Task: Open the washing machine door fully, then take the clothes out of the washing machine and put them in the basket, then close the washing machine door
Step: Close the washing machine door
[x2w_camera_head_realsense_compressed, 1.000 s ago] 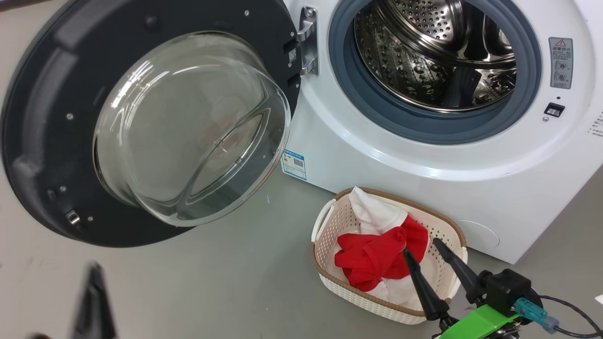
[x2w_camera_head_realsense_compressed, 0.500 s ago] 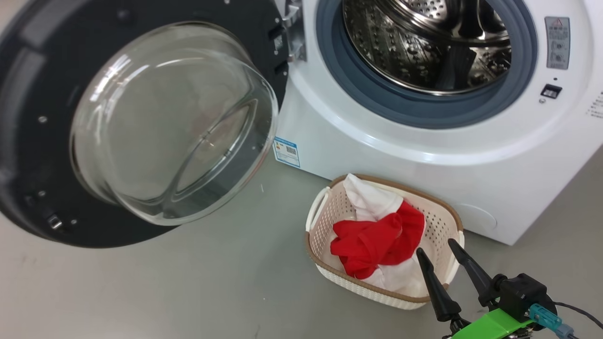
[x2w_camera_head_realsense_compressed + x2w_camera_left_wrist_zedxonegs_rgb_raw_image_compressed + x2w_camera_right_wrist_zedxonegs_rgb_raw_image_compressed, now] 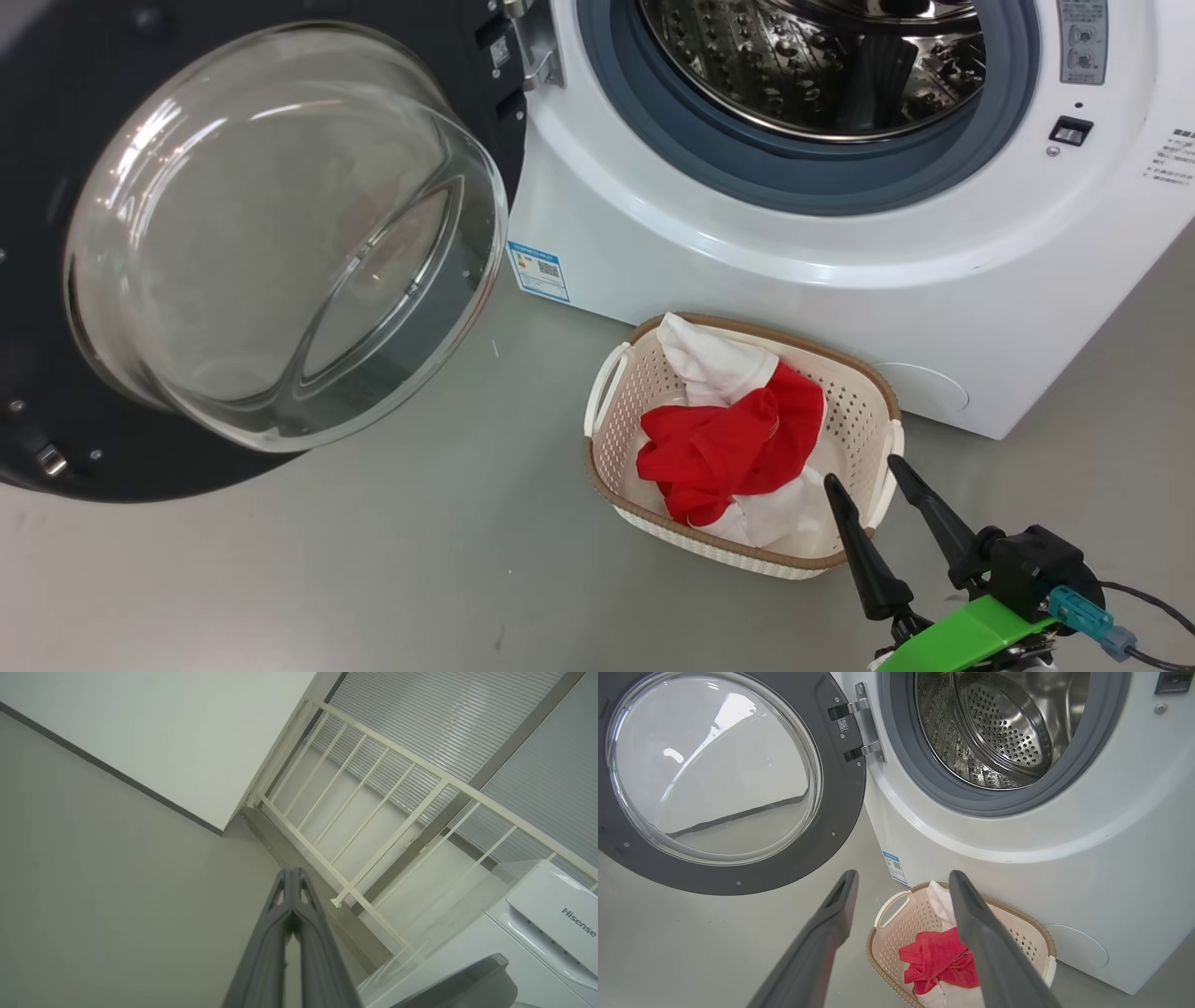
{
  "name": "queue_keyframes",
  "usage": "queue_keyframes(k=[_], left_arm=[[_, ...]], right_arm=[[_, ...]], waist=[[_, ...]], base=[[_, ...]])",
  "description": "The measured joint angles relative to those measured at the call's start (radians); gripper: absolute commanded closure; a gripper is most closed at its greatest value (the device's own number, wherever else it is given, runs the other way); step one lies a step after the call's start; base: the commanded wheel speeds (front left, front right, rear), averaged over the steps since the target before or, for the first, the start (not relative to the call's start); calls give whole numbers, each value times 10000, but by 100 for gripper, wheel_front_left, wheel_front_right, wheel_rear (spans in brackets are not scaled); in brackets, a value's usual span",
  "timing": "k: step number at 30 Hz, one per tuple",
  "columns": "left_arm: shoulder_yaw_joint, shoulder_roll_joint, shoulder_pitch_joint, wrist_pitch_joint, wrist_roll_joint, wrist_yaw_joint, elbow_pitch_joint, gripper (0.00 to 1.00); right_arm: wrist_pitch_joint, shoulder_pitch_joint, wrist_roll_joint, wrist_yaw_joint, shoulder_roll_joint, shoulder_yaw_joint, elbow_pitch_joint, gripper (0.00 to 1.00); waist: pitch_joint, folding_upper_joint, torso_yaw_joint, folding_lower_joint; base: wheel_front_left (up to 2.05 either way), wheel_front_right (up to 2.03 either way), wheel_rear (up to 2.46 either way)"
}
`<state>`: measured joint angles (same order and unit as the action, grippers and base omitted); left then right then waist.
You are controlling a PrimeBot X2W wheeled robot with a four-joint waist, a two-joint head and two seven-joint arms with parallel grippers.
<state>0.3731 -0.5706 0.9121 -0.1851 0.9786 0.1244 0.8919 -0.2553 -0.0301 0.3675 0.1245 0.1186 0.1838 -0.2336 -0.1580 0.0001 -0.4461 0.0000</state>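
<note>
My right pincer (image 3: 862,470) hung released by the cream perforated basket (image 3: 644,392); swinging the black glass-bowled door (image 3: 271,243) shut could clip either.

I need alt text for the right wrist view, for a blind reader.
The open right gripper points toward a cream basket holding red and white clothes. Behind it stands the white washing machine, its steel drum showing no clothes, its door swung open at the left.

door (image 3: 271,233) cropped left, sticker (image 3: 539,271) text illegible
</note>
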Motion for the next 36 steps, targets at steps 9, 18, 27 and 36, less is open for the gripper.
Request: queue_keyframes(k=[9, 18, 27, 36], left_arm=[[96, -293, 515, -3331, 1360, -2, 2034, 100], [-343, -196, 431, -4878, 1657, -2, 1751, 100], [-662, -267, -328, -6165, 2161, -4, 447, 100], [-1377, -201, -1985, -7977, 3325, -4, -2483, 100]], right_arm=[[0, 0, 0, 0, -6, 90, 6, 0], [0, -54, -82, 0, 23, 130, 21, 0], [0, -128, -84, 0, 19, 29, 25, 0], [0, -138, -84, 0, -121, -36, 29, 0]], waist=[[-128, 0, 171, 0], [-321, 0, 307, 0], [-272, 0, 334, 0], [9, 0, 368, 1]], base=[[0, 0, 0], [0, 0, 0], [0, 0, 0], [0, 0, 0]])
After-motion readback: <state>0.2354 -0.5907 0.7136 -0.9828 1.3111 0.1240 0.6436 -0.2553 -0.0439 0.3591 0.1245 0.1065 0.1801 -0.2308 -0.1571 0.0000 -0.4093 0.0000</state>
